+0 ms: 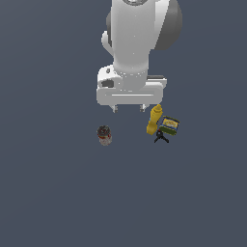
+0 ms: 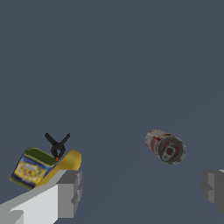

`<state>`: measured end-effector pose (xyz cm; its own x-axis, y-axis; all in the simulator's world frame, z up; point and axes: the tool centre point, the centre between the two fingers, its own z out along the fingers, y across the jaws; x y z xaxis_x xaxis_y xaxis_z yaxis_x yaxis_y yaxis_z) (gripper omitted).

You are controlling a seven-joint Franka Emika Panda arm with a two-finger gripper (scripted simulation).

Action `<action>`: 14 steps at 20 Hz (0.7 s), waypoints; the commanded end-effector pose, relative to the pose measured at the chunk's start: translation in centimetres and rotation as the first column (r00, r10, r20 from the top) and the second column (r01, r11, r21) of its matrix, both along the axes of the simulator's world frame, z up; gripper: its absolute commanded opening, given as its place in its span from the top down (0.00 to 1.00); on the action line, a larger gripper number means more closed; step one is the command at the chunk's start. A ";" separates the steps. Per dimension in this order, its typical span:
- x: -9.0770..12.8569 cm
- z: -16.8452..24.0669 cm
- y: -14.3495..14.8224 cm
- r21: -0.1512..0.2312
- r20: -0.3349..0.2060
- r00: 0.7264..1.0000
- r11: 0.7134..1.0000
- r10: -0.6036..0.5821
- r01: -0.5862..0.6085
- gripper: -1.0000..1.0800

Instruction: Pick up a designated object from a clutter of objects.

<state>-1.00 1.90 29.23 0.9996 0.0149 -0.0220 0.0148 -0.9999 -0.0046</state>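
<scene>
The designated object, a small red-and-white can with a dark top (image 1: 104, 135), stands alone on the grey floor; in the wrist view the can (image 2: 165, 147) lies beyond the fingers. My gripper (image 1: 129, 109) hangs open above the floor, between the can and the rest of the clutter, holding nothing. Both grey fingertips (image 2: 70, 192) show wide apart in the wrist view. The rest of the clutter sits toward the exterior view's right: a yellow squeeze bottle (image 1: 154, 119), a blue-green flat box (image 1: 169, 125) and a tiny black tool (image 1: 161, 137).
The yellow bottle (image 2: 69, 161), the box (image 2: 30, 168) and the black tool (image 2: 57, 145) cluster tightly together, touching or nearly so. The white arm (image 1: 135, 43) rises above the gripper. Plain grey floor surrounds everything.
</scene>
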 end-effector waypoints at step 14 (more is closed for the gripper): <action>-1.8 -11.0 -7.6 0.003 0.011 0.925 0.925 -0.379 0.379 0.04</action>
<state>-2.40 -4.87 19.39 0.9466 -0.3221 -0.0133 -0.3222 -0.9466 -0.0083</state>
